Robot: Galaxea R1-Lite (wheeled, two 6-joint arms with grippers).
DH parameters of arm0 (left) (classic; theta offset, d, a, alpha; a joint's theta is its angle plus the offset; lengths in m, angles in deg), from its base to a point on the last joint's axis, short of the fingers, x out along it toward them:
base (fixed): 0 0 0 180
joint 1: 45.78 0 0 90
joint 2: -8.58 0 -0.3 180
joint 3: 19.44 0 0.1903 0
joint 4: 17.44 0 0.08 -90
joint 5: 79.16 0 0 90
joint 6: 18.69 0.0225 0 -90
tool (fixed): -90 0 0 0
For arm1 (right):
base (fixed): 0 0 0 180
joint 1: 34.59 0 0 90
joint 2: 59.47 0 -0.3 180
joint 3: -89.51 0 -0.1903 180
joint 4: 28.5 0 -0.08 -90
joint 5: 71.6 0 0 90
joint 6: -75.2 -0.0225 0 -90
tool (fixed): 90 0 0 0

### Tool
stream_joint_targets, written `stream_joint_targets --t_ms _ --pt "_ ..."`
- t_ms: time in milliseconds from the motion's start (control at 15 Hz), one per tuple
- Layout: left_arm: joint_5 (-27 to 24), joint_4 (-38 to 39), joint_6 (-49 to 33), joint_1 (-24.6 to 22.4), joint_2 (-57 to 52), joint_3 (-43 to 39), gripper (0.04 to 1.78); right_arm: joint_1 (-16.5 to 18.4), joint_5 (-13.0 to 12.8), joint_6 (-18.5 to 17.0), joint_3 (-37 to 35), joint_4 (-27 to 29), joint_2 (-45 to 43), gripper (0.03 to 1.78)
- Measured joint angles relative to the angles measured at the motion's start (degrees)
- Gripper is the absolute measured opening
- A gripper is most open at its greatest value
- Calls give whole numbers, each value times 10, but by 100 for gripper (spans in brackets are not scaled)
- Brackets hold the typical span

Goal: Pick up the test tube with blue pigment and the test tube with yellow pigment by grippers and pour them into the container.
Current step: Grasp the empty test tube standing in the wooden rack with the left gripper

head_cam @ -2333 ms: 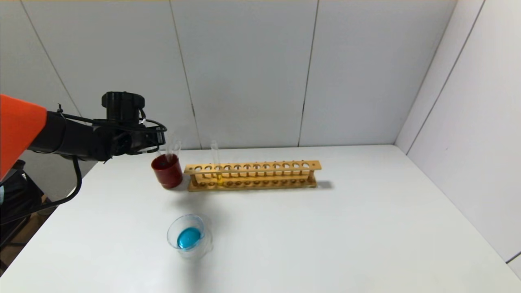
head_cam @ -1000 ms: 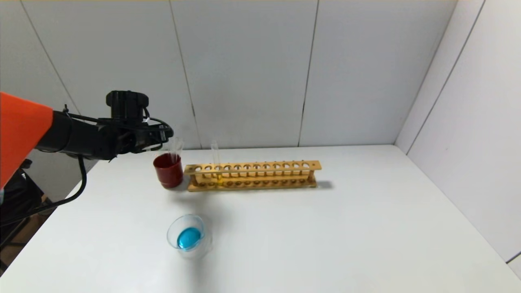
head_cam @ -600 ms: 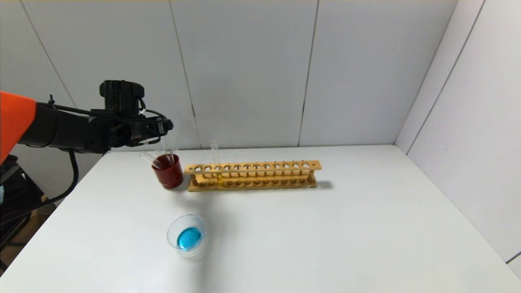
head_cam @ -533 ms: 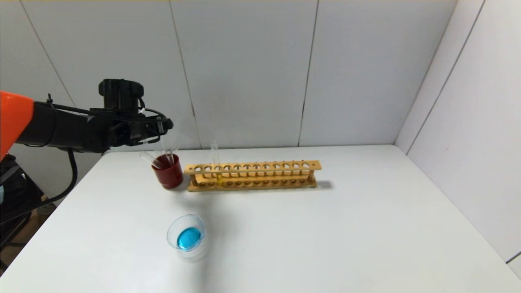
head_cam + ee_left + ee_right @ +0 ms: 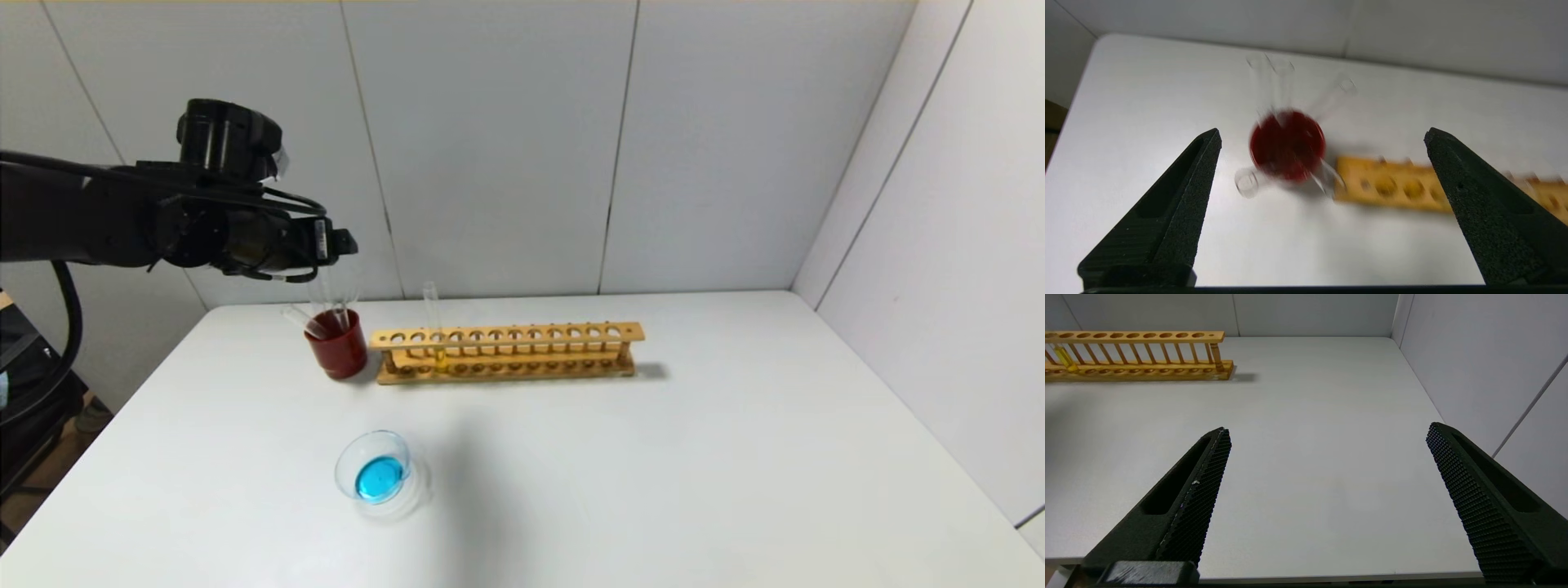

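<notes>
**Left tool spread wide above the red cup; yellow tube in the rack**

The left tool (image 5: 1323,136) hangs in the air over the far left part of the table (image 5: 653,457), above the dark red cup (image 5: 337,343). Its two fingers are spread wide apart with nothing between them. In the left wrist view the cup sits directly below the gap, and several colourless tubes (image 5: 1274,81) lean out of it in different directions, one tipped low over the rim toward the table edge; the view is smeared there, so their exact number is hard to tell.

Just beside the cup stands the wooden rack (image 5: 506,351). The test tube with yellow pigment (image 5: 433,327) stands upright in one of the rack's holes near the cup end, yellow liquid at its bottom.

The container (image 5: 375,474) rests on the table nearer the robot, well apart from cup and rack, with a pool of blue liquid (image 5: 380,478) in it.

The right tool (image 5: 1327,435) is also released, fingers wide and empty, high over bare table on the right side, with the rack's far end in its view.
</notes>
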Motion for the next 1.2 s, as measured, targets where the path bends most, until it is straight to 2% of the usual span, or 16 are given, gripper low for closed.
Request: stream_joint_targets --t_ms 133,467,667,933,1067,1200 --pt "-1 -52 -5 30 -31 -13 175 0 0 0 0 0 0 175" --pt "1 -53 -23 96 -80 -87 175 0 0 0 0 0 0 175" --pt "15 -27 -46 129 -86 -106 175 0 0 0 0 0 0 175" --pt "88 20 -48 145 -93 -139 175 0 0 0 0 0 0 175" --pt "96 56 -42 148 -100 -155 175 0 0 0 0 0 0 175" --pt "98 62 -41 159 -107 -163 175 0 0 0 0 0 0 175"
